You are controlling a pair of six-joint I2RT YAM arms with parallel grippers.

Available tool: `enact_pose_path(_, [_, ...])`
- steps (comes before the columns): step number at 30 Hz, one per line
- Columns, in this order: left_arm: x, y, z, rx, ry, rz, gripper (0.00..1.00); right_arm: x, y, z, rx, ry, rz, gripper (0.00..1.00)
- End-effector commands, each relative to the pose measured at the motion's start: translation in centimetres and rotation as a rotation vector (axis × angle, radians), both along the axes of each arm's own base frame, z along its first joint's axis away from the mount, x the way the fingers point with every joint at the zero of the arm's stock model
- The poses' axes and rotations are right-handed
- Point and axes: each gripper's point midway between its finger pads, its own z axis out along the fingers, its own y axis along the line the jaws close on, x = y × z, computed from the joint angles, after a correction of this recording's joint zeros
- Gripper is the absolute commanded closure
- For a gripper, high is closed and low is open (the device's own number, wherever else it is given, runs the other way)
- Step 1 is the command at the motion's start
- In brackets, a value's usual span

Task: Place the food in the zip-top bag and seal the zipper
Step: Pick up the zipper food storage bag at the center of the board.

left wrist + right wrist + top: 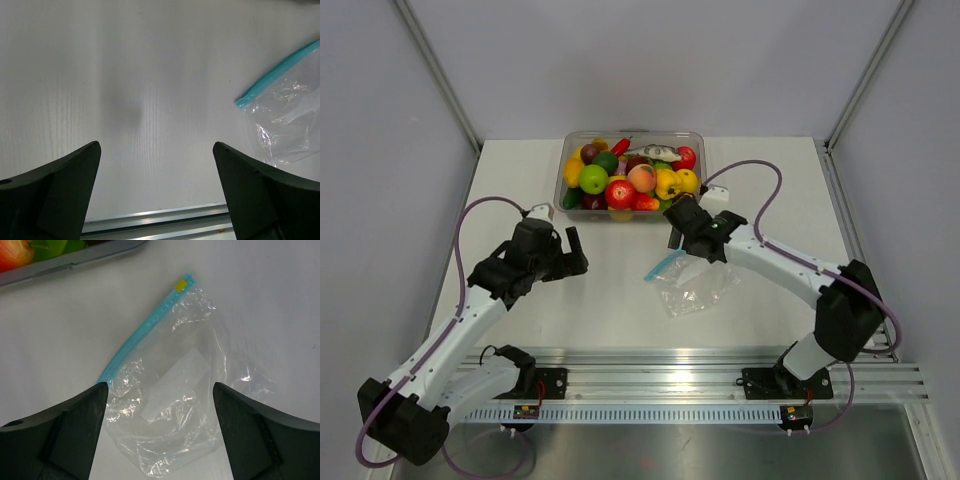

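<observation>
Crinkly clear plastic zip-top bag (170,405) lies just beneath my empty, wide-open right gripper (159,387), teal zipper strip (145,327) slanting near-left to far-right; my left gripper (156,145), likewise open and empty, sits farther off.

Table (620,310): a rail (700,372) is fixed along its near edge, and both arm bases are bolted on it.
Tub (650,134): set on the table at the far middle; the food (630,180) is heaped in it.
Zip-top bag (698,288): laid flat on the table before the tub, right of centre and apart from it; the zipper (665,265) is found along its far-left edge.
Right gripper (160,387): held over the bag, just before the tub.
Left gripper (156,147): held over bare table, left of the bag.
</observation>
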Motion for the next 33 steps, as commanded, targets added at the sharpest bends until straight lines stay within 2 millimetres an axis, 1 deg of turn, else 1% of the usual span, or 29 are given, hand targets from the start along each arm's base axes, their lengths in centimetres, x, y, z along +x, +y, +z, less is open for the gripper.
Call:
enact_pose_path(1, [0.2, -0.2, 1.7, -0.031, -0.056, 0.007, 0.01, 2.2, 2.3, -0.2, 0.062, -0.017, -0.092, 0.06])
enact_pose_path(2, [0.0, -0.2, 1.7, -0.035, -0.058, 0.001, 0.01, 2.3, 2.4, -0.9, 0.047, 0.003, -0.108, 0.06])
enact_pose_path(3, [-0.1, -0.3, 1.7, -0.04, -0.054, -0.002, 0.01, 3.0, 3.0, -1.8, 0.029, 0.021, -0.122, 0.06])
enact_pose_path(5, [-0.5, -0.4, 1.4, -0.041, -0.045, -0.02, 0.01, 3.2, 3.2, -3.0, 0.008, 0.052, -0.158, 0.04])
enact_pose_path(6, [-0.5, -0.4, 1.4, -0.038, -0.043, -0.025, 0.01, 3.6, 3.7, -4.2, -0.008, 0.074, -0.16, 0.03])
enact_pose_path(7, [-0.6, -0.3, 1.3, -0.036, -0.043, -0.029, 0.01, 3.7, 3.9, -4.9, -0.014, 0.089, -0.167, 0.03])
enact_pose_path(8, [-0.7, -0.3, 1.3, -0.035, -0.044, -0.032, 0.01, 3.8, 4.0, -5.5, -0.02, 0.097, -0.169, 0.03])
enact_pose_path(9, [-0.7, -0.3, 1.3, -0.031, -0.048, -0.035, 0.01, 4.0, 4.1, -6.7, -0.038, 0.113, -0.177, 0.04])
enact_pose_path(11, [-0.9, -0.2, 1.3, -0.027, -0.043, -0.041, 0.01, 4.0, 4.2, -8.0, -0.051, 0.132, -0.187, 0.1])
enact_pose_path(12, [-1.0, -0.2, 1.3, -0.025, -0.043, -0.045, 0.01, 3.9, 4.0, -9.0, -0.073, 0.147, -0.195, 0.14])
enact_pose_path(13, [-1.0, -0.1, 1.3, -0.023, -0.041, -0.046, 0.01, 3.8, 3.9, -9.5, -0.08, 0.157, -0.2, 0.26])
enact_pose_path(15, [-1.2, -0.1, 1.2, -0.021, -0.041, -0.048, 0.01, 3.4, 3.8, -10.4, -0.091, 0.172, -0.204, 0.4])
enact_pose_path(16, [-1.2, -0.1, 1.3, -0.022, -0.044, -0.048, 0.01, 3.4, 3.8, -10.4, -0.085, 0.174, -0.204, 0.54])
enact_pose_path(19, [-1.3, -0.1, 1.0, -0.022, -0.037, -0.049, 0.01, 2.9, 3.5, -9.7, -0.064, 0.156, -0.2, 0.73])
enact_pose_path(20, [-1.3, -0.1, 0.9, -0.024, -0.038, -0.048, 0.01, 3.0, 3.7, -9.3, -0.047, 0.14, -0.194, 0.88])
enact_pose_path(21, [-1.3, -0.1, 0.7, -0.025, -0.033, -0.047, 0.01, 2.6, 3.4, -8.7, -0.037, 0.128, -0.184, 0.96])
enact_pose_path(22, [-1.2, -0.2, 0.7, -0.03, -0.034, -0.047, 0.01, 2.4, 3.4, -8.3, -0.034, 0.125, -0.171, 1.0])
enact_pose_path(23, [-1.2, -0.4, 0.6, -0.035, -0.029, -0.054, 0.01, 2.3, 3.3, -8.1, -0.027, 0.119, -0.163, 1.0])
enact_pose_path(24, [-1.2, -0.6, 0.6, -0.043, -0.026, -0.054, 0.01, 1.8, 3.0, -7.5, -0.016, 0.108, -0.153, 1.0])
enact_pose_path(26, [-1.1, -1.0, 0.4, -0.06, -0.021, -0.065, 0.01, 1.5, 3.7, -6.7, 0.023, 0.081, -0.094, 1.0])
enact_pose_path(27, [-1.1, -1.2, 0.4, -0.068, -0.02, -0.068, 0.01, 0.5, 3.5, -6.1, 0.038, 0.078, -0.049, 1.0])
enact_pose_path(28, [-1.0, -1.5, 0.4, -0.078, -0.022, -0.075, 0.01, 0.1, 3.8, -5.6, 0.055, 0.067, -0.015, 1.0])
enact_pose_path(29, [-1.0, -1.8, 0.5, -0.094, -0.018, -0.087, 0.01, 0.3, 4.6, -4.8, 0.101, 0.028, 0.023, 1.0])
enact_pose_path(30, [-0.9, -1.9, 0.4, -0.095, -0.016, -0.086, 0.01, -0.7, 4.3, -4.0, 0.119, 0.016, 0.074, 1.0])
enact_pose_path(31, [-1.0, -2.5, 0.6, -0.12, -0.014, -0.109, 0.01, -0.7, 5.3, -3.0, 0.166, -0.025, 0.122, 1.0])
enact_pose_path(32, [-1.1, -3.1, 0.8, -0.144, -0.013, -0.13, 0.01, -1.1, 5.7, -2.5, 0.189, -0.038, 0.169, 1.0])
enact_pose_path(33, [-1.1, -3.4, 0.9, -0.157, -0.009, -0.139, 0.01, -2.3, 5.5, -1.8, 0.209, -0.048, 0.234, 1.0])
